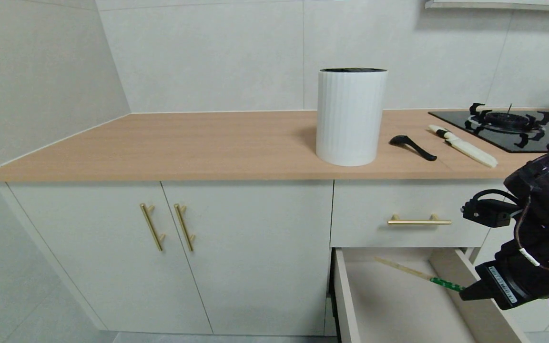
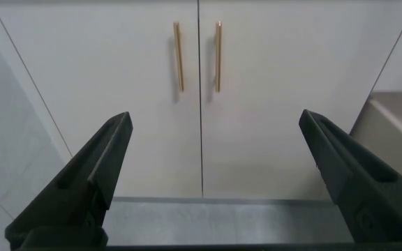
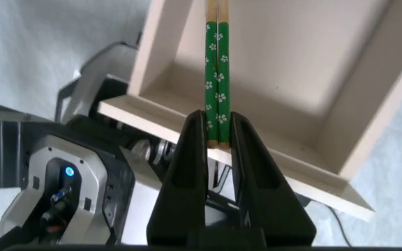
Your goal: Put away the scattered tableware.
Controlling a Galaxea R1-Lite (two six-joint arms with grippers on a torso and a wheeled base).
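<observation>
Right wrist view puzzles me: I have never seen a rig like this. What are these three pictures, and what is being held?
This is a two-armed robot at a kitchen counter. One camera sits on its head and one on each wrist. The right wrist camera looks along the right gripper, shut on green-ended chopsticks over an open drawer. The left gripper is open and empty, facing cupboard doors. On the counter stand a white canister, a black spoon and what looks like a pale knife.
</observation>
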